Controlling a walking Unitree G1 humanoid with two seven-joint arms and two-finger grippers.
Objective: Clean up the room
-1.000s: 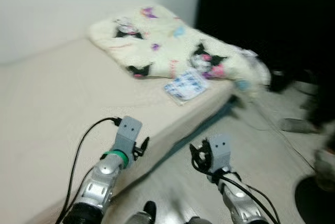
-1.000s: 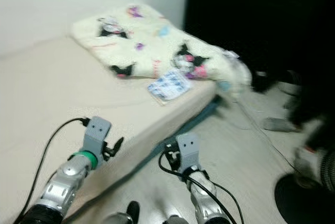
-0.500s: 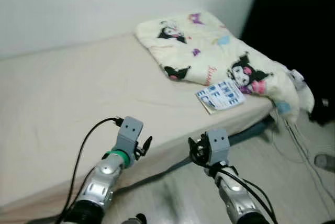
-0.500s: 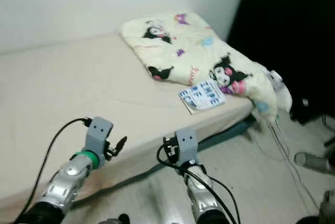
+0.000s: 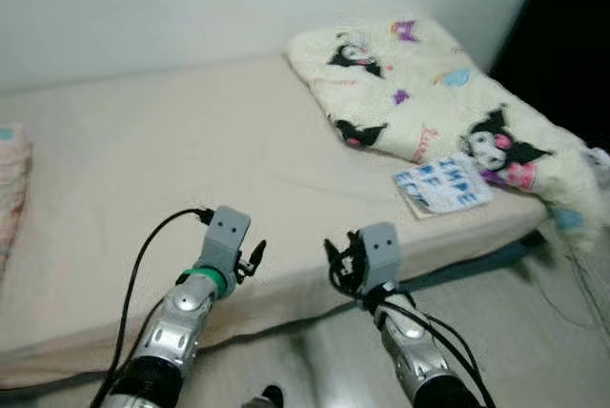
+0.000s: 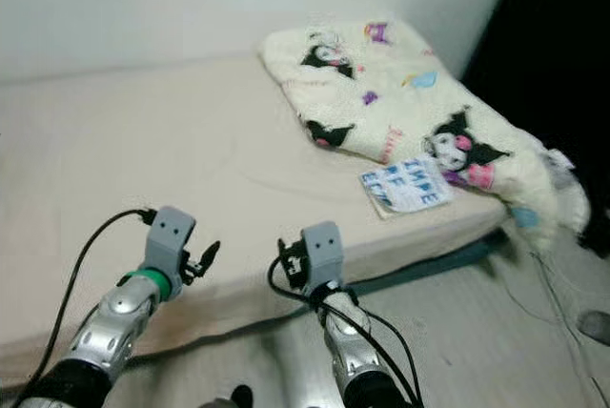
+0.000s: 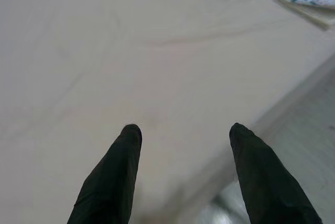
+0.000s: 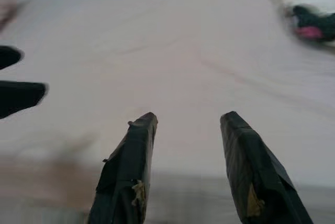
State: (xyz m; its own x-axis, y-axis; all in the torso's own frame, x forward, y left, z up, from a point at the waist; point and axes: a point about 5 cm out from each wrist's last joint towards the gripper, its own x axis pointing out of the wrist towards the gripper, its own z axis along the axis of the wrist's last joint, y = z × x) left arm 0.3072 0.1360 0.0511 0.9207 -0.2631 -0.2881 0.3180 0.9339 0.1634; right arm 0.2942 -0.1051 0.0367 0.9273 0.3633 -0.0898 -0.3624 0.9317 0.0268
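Both end effectors, left [image 7: 180, 132] and right [image 8: 186, 119], hang released and empty over the bed's [image 5: 143, 160] near edge. The blue-printed book [image 5: 441, 186] lies well apart by the cartoon blanket [image 5: 429, 93]; reaching from here risks overbalancing, or dragging the blanket off.

We note a cream fleece blanket printed with black-and-pink cartoon figures [image 5: 429, 93], folded and lying flat at the far right end of the beige bed [image 5: 143, 170], one end slumping over the edge. A small white-and-blue printed book [image 5: 441, 185] lies flat beside it, near the bed's front edge.
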